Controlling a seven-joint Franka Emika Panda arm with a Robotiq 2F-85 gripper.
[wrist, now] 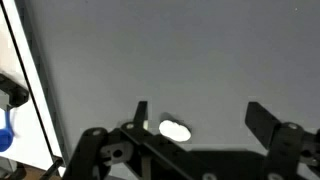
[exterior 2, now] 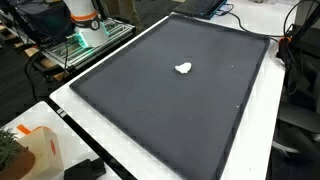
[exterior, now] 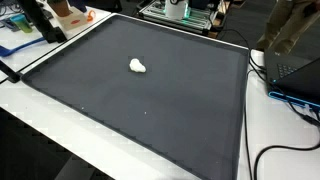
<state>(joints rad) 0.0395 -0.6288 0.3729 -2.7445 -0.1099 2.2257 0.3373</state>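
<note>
1. Nearest the wrist camera, the gripper point(wrist: 198, 112) comes in from the bottom edge of that view. Its black linkages fill the lower corners, and its two dark fingers point(wrist: 141, 112) point up the picture.
2. The jaws are spread wide and released, with nothing clamped between them.
3. Between the fingers shows a small white lump point(wrist: 175, 130), closer to the finger on the picture's left than to the other one. It looks soft and crumpled, but I cannot tell what it is made of.
4. The lump lies on a dark grey mat point(wrist: 180, 50). The wrist view does not show whether the fingertips reach down to the mat or hang above it.
5. In both exterior views the white lump point(exterior: 138, 66) point(exterior 2: 183, 69) sits by itself in the middle stretch of the mat point(exterior: 150, 120) point(exterior 2: 170, 120). It is well clear of every edge, with bare mat on all sides.
6. The mat has a thin dark border and covers most of a white table point(exterior: 30, 120) point(exterior 2: 120, 150). A strip of the table also shows at the left of the wrist view point(wrist: 30, 110).
7. Beyond one edge of the mat stands the robot base point(exterior: 178, 8) point(exterior 2: 85, 20), white with an orange ring, on a metal frame.
8. A laptop point(exterior: 300, 70) point(exterior 2: 205, 6) rests on the table strip past another edge of the mat. Dark cables point(exterior: 285, 150) trail across the white surface near it.
9. An orange-and-white object point(exterior: 70, 12) point(exterior 2: 40, 150) sits at a table corner, well apart from the lump.
10. A blue object point(wrist: 5, 130) is cut off by the left edge of the wrist view, off the mat.
</note>
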